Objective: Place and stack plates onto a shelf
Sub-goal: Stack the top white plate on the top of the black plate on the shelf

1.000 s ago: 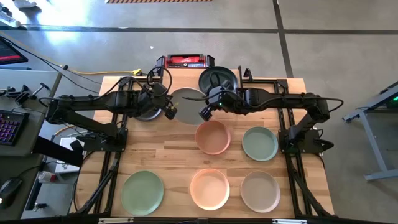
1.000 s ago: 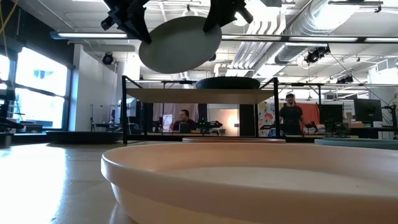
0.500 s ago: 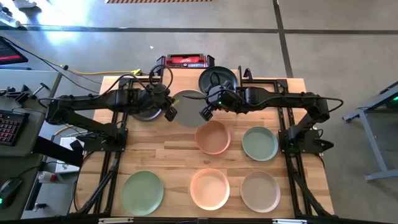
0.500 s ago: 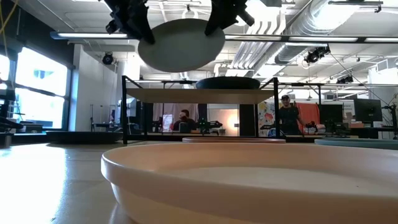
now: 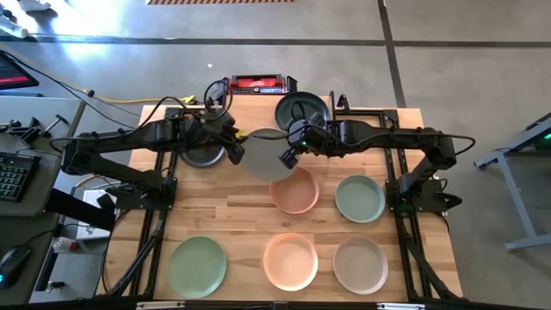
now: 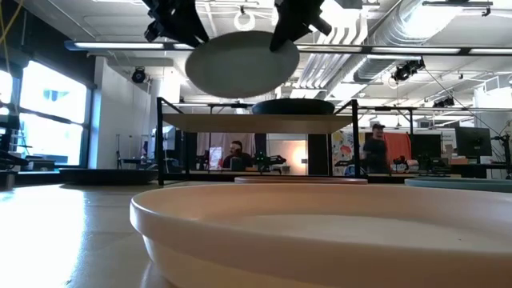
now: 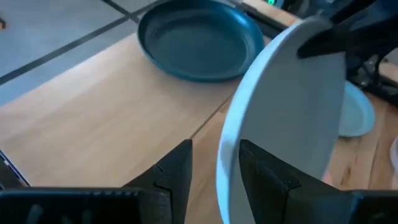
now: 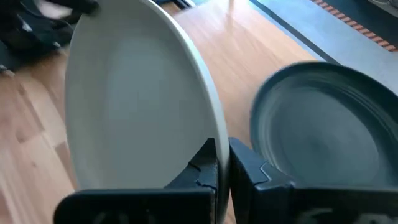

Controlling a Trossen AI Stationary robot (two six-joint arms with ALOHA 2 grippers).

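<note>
High view: the table (image 5: 232, 215) carries six plates across its front and middle, and the shelf (image 6: 256, 122) stands at its rear edge with a black plate (image 5: 300, 108) on top. The cream plate (image 5: 265, 152) hangs above the shelf's front edge, the right gripper (image 5: 287, 156) clamped on its rim and the left gripper part open at the opposite rim.

Left end effector (image 5: 234, 151) and right end effector (image 5: 287, 155) face each other, raised, the right one clamped, the left one part open.

Cream-white plate (image 5: 266, 152), black plate (image 5: 302, 109), pale wooden shelf (image 6: 256, 123).
</note>
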